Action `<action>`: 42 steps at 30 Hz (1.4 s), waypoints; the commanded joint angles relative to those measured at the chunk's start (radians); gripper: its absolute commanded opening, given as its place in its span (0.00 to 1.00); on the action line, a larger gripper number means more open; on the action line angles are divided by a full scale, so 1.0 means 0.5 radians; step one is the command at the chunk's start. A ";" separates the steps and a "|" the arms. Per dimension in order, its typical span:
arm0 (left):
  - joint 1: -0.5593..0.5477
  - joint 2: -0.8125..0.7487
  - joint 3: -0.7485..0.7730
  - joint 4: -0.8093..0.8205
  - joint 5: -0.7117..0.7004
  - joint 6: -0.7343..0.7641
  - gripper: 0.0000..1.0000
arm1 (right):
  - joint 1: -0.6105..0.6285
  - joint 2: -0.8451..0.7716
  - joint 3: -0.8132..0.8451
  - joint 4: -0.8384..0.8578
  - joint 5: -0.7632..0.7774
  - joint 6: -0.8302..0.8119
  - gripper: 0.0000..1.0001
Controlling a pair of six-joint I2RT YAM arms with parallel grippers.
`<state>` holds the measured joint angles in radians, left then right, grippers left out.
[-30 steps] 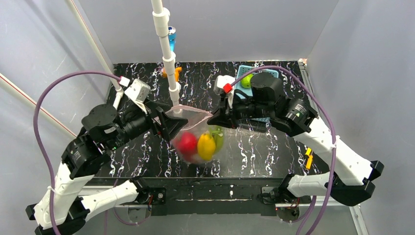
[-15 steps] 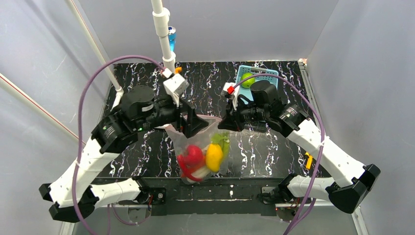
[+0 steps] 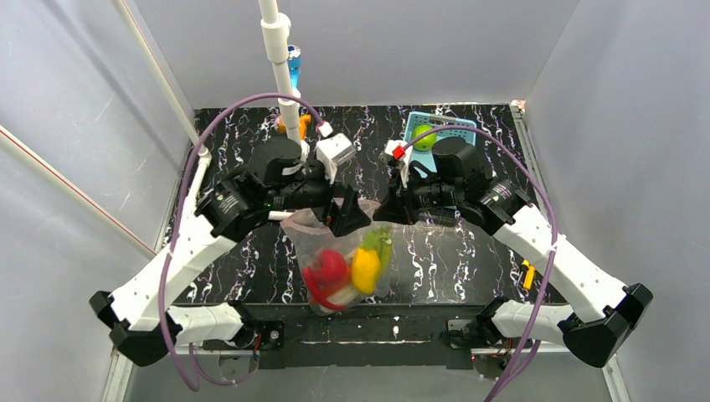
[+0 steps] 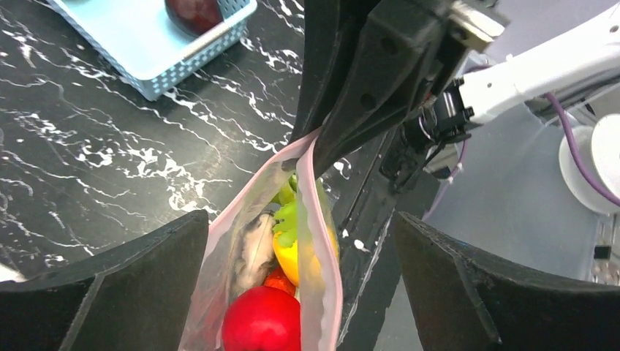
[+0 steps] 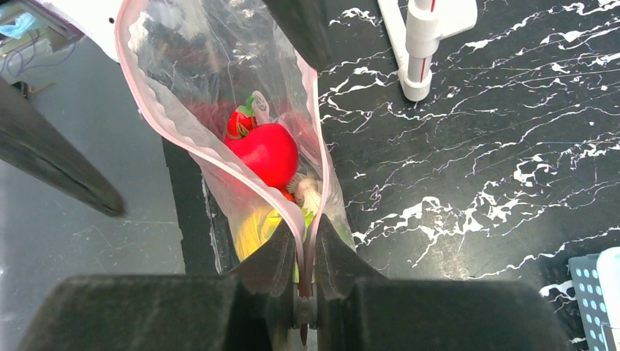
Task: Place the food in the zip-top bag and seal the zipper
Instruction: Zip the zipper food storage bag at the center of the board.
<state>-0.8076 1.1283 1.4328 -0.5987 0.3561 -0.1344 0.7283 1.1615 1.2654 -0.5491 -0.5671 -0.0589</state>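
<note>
Your right gripper (image 5: 307, 241) is clamping its jaws on one end of the zipper (image 5: 183, 128), and the zip-top bag (image 5: 164, 80) is hanging from that grip over the near edge of the surface (image 5: 475, 146). Your left gripper (image 4: 301, 219) is holding its jaws spread wide, straddling the bag's mouth. The red tomato (image 5: 270, 153) and yellow fruit (image 3: 366, 266) are sitting inside.
</note>
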 commanded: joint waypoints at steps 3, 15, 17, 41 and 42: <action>0.021 0.134 0.091 -0.161 0.153 0.197 0.98 | -0.018 -0.110 0.001 0.138 -0.140 0.023 0.01; 0.044 0.050 0.077 -0.052 0.214 0.242 0.98 | -0.039 -0.154 -0.033 0.109 -0.222 0.011 0.01; 0.045 0.053 0.120 -0.043 0.335 0.230 0.98 | -0.039 -0.150 -0.027 0.106 -0.259 0.016 0.01; 0.053 0.168 0.010 -0.262 0.357 0.235 0.18 | -0.042 -0.184 -0.012 0.043 -0.155 0.029 0.13; 0.052 0.159 -0.006 -0.241 0.369 0.221 0.04 | -0.042 -0.200 -0.025 0.058 -0.143 0.053 0.26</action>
<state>-0.7864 1.2582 1.4556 -0.7259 0.5569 -0.0156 0.7128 1.0846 1.2381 -0.5510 -0.6579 -0.0513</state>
